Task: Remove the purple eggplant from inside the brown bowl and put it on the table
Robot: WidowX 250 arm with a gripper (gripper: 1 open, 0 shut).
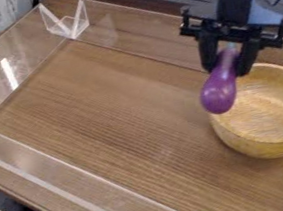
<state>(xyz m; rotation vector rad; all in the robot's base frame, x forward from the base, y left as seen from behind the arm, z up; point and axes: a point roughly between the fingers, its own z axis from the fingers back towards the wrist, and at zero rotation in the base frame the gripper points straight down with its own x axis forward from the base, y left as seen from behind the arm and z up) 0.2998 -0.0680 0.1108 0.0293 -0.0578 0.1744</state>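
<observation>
The purple eggplant (219,88) hangs in the air, bulbous end down, over the left rim of the brown bowl (273,129). My black gripper (227,58) points straight down and is shut on the eggplant's narrow upper end. The bowl sits at the right side of the table (118,111), and the part of its yellowish inside that shows holds nothing.
Clear acrylic walls (16,61) edge the wood-grain tabletop on the left, front and back. A clear acrylic corner piece (64,21) stands at the far left. Bare tabletop stretches left of the bowl.
</observation>
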